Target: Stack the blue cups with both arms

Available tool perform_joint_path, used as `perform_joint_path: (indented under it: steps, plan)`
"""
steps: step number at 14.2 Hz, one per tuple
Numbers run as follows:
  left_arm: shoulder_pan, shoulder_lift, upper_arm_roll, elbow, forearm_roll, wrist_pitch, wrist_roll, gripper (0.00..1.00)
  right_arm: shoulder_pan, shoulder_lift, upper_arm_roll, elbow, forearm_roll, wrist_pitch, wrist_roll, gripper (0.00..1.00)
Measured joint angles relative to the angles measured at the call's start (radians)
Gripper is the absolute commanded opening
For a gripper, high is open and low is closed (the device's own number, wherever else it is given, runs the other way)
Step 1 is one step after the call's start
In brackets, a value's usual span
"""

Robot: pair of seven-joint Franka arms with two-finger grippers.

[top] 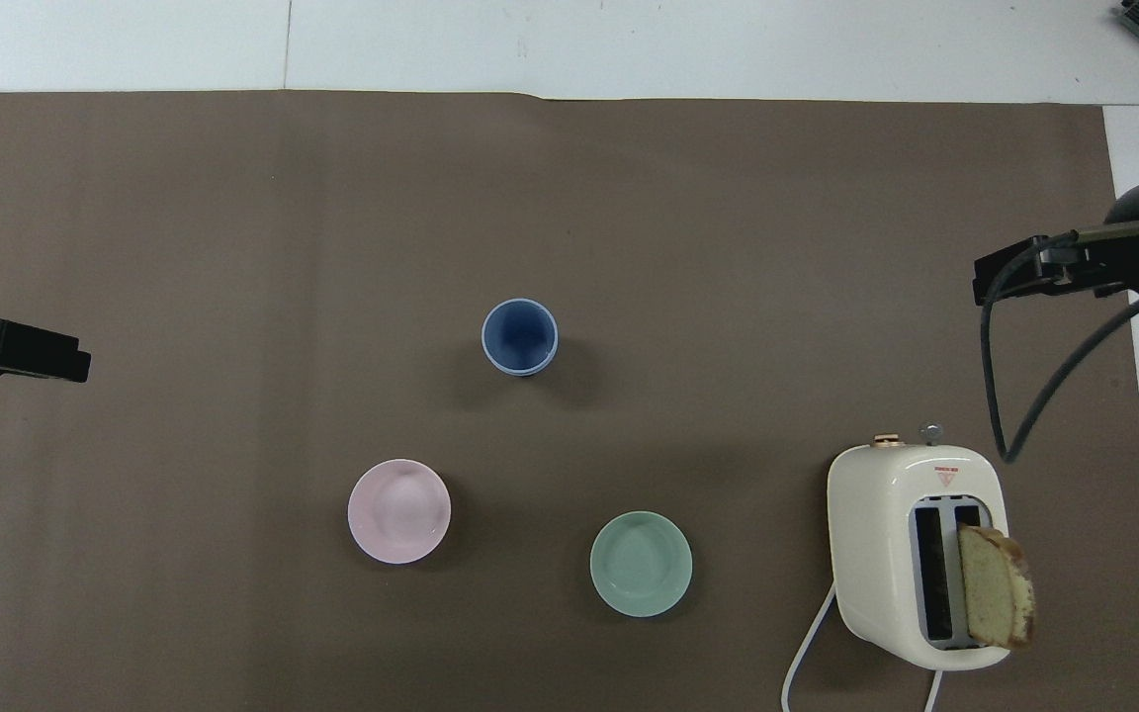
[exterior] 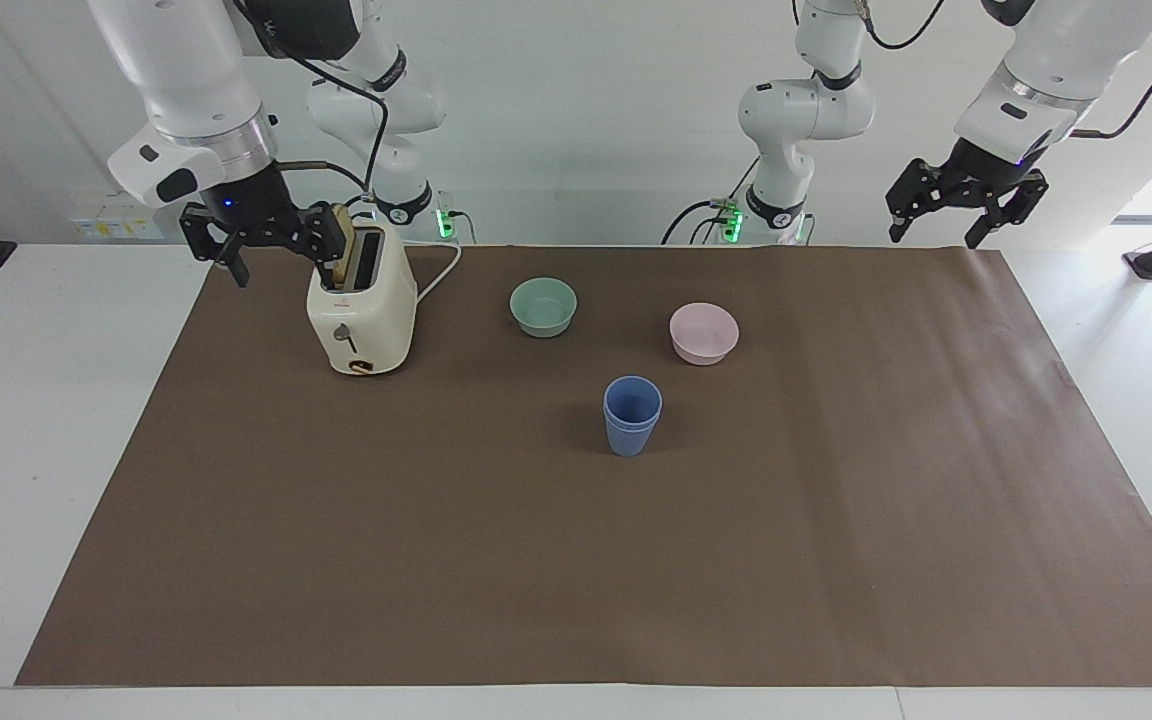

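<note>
The blue cups (exterior: pixel 632 415) stand nested, one inside the other, upright on the brown mat of the surface (exterior: pixel 576 560), about mid-mat and farther from the robots than the pink bowl (exterior: pixel 703 332) and the green bowl (exterior: pixel 543 306). Judged from how they sit, the stacking looks done, and the step in hand is clearing away without disturbing the stack. The right pincer (exterior: pixel 269 238) hangs in the air, spread and empty, well higher than the toaster (exterior: pixel 362 310) at the right arm's end, clear of the slice of bread (exterior: pixel 338 256) that sticks up from a slot; no finger touches the bread. The left pincer (exterior: pixel 966 197) hangs spread and empty over the mat's side at the left arm's end, well apart from everything. To finish well, the right arm can simply swing off, since a sideways move at this height would clear the bread and the toaster. Its cable hangs loose nearby and should stay clear of the toaster's lever. Neither arm needs to pass over the cups; a light tumbler stack tips easily.
</note>
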Motion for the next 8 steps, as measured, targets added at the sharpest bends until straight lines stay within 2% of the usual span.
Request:
perform_joint_path:
  steps: [8]
  plan:
    - [0.0,0.0,0.0,0.0,0.0,0.0,0.0,1.0,-0.001,0.0,-0.001,0.0,0.012,0.0,0.0,1.0]
